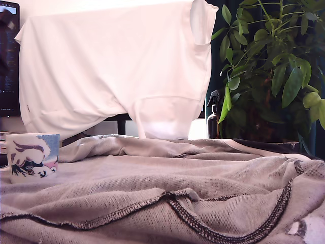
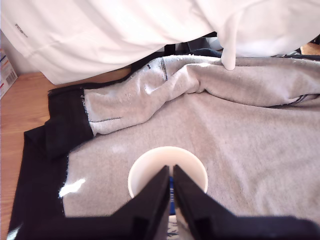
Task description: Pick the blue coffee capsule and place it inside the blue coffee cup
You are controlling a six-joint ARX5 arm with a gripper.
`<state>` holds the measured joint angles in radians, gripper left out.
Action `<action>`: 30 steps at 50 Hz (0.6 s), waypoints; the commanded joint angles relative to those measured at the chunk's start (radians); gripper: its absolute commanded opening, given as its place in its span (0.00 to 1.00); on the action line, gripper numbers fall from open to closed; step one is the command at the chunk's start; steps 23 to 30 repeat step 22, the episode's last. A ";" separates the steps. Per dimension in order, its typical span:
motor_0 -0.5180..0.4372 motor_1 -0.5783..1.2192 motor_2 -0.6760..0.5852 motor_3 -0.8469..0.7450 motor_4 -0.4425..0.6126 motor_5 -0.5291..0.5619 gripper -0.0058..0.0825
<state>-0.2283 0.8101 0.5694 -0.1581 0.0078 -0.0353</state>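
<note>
Gripper [image 2: 171, 185] hangs right over the blue coffee cup [image 2: 167, 172], jaws shut on nothing above a sliver of blue, likely the blue coffee capsule [image 2: 171, 189]. Nothing is in the grip to release into the cup.

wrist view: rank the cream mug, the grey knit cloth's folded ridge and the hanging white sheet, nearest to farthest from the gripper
1. Cream-white cylindrical mug, directly under the black gripper.
2. Folded ridge of the grey knit cloth, beyond the mug.
3. Hanging white fabric sheet, behind the ridge.
</note>
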 commanded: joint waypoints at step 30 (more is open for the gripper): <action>0.024 -0.216 0.002 -0.115 0.002 0.010 0.04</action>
